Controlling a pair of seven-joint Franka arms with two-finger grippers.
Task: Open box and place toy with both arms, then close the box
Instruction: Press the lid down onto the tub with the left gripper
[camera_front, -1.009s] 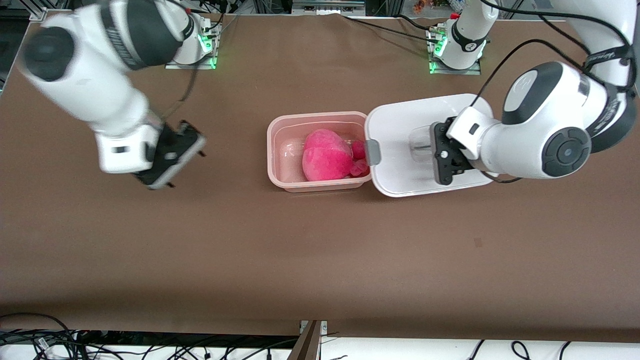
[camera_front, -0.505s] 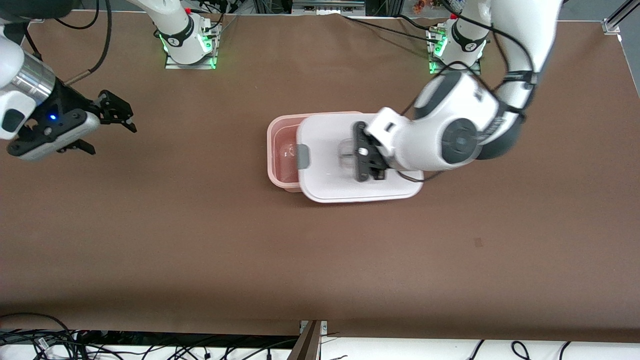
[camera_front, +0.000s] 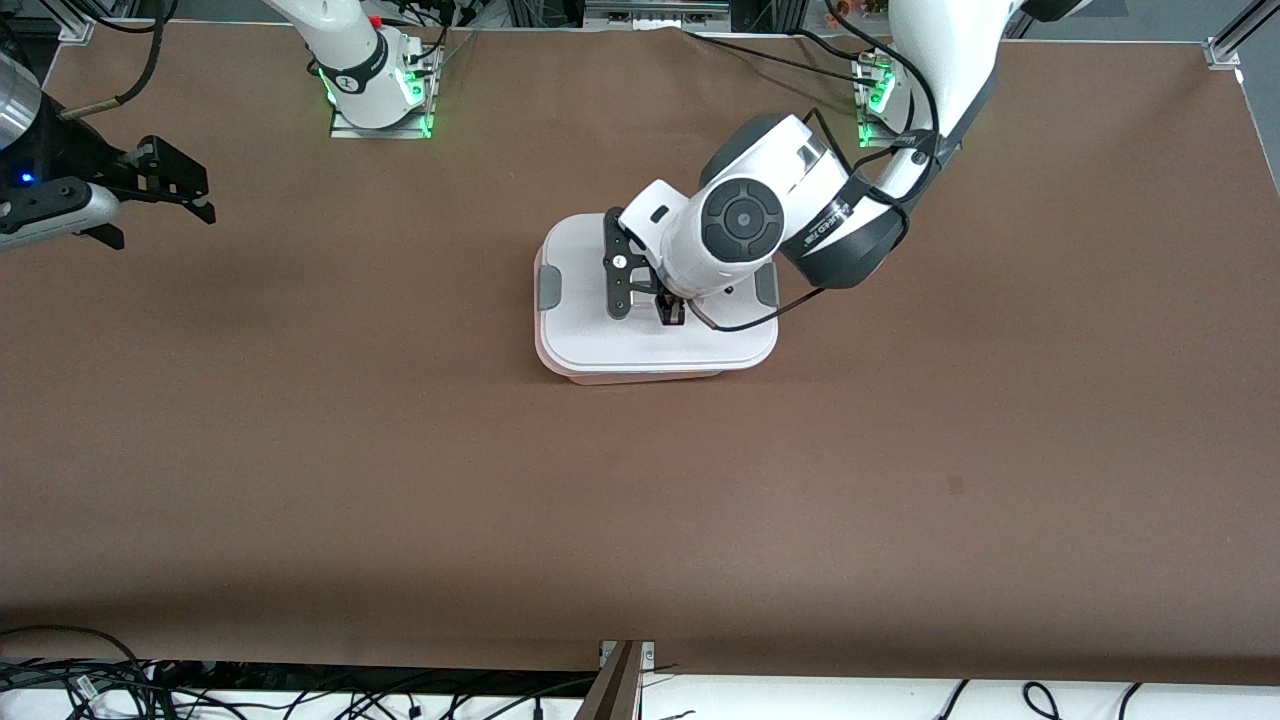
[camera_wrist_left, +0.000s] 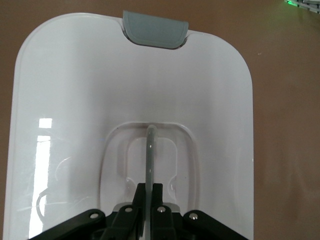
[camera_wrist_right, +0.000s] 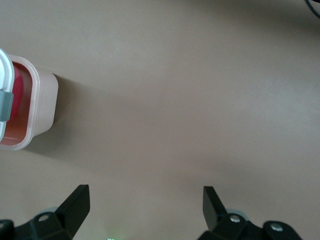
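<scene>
The box's pale pink tub (camera_front: 640, 378) stands mid-table with its white lid (camera_front: 590, 335) lying over it, slightly off square. My left gripper (camera_front: 668, 312) is over the lid's middle. It is shut on the thin upright handle (camera_wrist_left: 150, 150) in the lid's recess (camera_wrist_left: 186, 165), its fingers (camera_wrist_left: 138, 196) pinching the bar from both sides. From the front, the toy is hidden under the lid. In the right wrist view, one end of the tub (camera_wrist_right: 42, 100) pokes out past the lid's edge, with a hot-pink bit of the toy (camera_wrist_right: 17, 90) inside. My right gripper (camera_front: 160, 215) hangs open over bare table at the right arm's end, holding nothing.
Grey clips (camera_front: 549, 288) (camera_front: 766, 286) sit at the lid's two short ends; one shows in the left wrist view (camera_wrist_left: 155, 32). The arm bases (camera_front: 375, 85) (camera_front: 905, 95) stand along the table's edge farthest from the camera. Brown tabletop (camera_front: 640, 520) surrounds the box.
My left arm carried the lid from beside the open tub across and down onto it, covering the toy. My right arm drew away to its own end of the table, still open.
</scene>
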